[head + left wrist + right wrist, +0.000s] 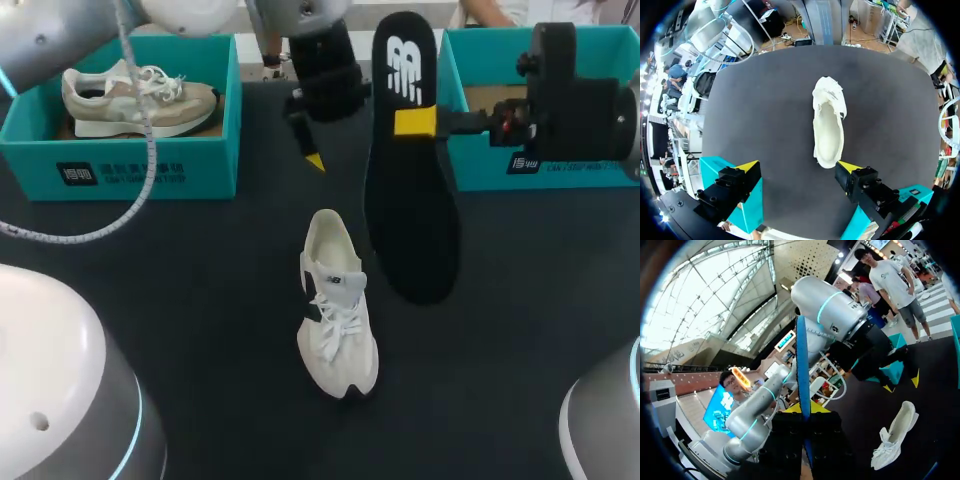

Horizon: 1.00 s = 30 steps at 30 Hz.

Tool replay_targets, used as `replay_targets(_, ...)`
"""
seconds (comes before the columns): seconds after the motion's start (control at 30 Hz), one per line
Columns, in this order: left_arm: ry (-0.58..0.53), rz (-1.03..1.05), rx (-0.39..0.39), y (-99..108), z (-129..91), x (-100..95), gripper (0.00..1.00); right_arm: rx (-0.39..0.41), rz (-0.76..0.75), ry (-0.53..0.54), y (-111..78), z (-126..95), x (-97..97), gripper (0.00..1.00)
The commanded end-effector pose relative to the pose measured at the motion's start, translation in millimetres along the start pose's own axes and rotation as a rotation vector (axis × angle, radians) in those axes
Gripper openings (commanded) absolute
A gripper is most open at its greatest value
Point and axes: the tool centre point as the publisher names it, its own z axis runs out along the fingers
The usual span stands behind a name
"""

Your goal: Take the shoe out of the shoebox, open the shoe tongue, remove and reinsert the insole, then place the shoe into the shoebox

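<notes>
Two teal shoeboxes are set at the far side of a dark table (200,290), well apart, w/ a gap btwn them.

L shoebox (120,165): one tan shoe (135,100) is laid inside, on its sole, lengthwise, white laces up.

R shoebox (472,150): only a strip of brown floor is seen inside. The rest is hidden behind the R gripper (416,122), so its contents cannot be told in full.

The white shoe (338,310) is out of both boxes. It is stood upright on its sole near the table's middle, heel toward the boxes, toe toward the near edge, laces loose.

The black insole (410,220) is out of the shoe. It is pinched from both sides in the closed yellow tips of the R gripper, near its heel end, and is held above the table just beside the white shoe, not touching it. In the R wrist view it is seen edge-on as a thin blue line (802,365) clamped btwn the fingers, w/ the white shoe (895,435) off to one side below.

The L gripper (799,167) is held over the gap btwn the boxes, jaws spread wide, nothing btwn them. In its wrist view the white shoe (829,125) is seen ahead of the fingers, heel nearest.
</notes>
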Motion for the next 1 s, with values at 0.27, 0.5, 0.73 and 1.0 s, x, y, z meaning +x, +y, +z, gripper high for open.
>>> replay_targets(0.27,-0.392,0.003,-0.071,-11.7,-46.5,39.5,1.0,0.039,0.155,0.018,66.2,-25.4,-43.2,0.0)
replay_targets(0.5,-0.527,0.042,-0.062,-25.2,-67.7,44.6,1.0,-0.008,0.315,-0.046,93.7,-16.3,-81.9,0.0)
replay_targets(0.73,-0.607,0.058,-0.032,-36.8,-86.3,50.5,1.0,-0.075,0.381,-0.107,95.1,-16.5,-91.4,0.0)
replay_targets(1.0,-0.607,0.058,-0.032,-36.8,-86.3,50.5,1.0,-0.075,0.381,-0.107,95.1,-16.5,-91.4,0.0)
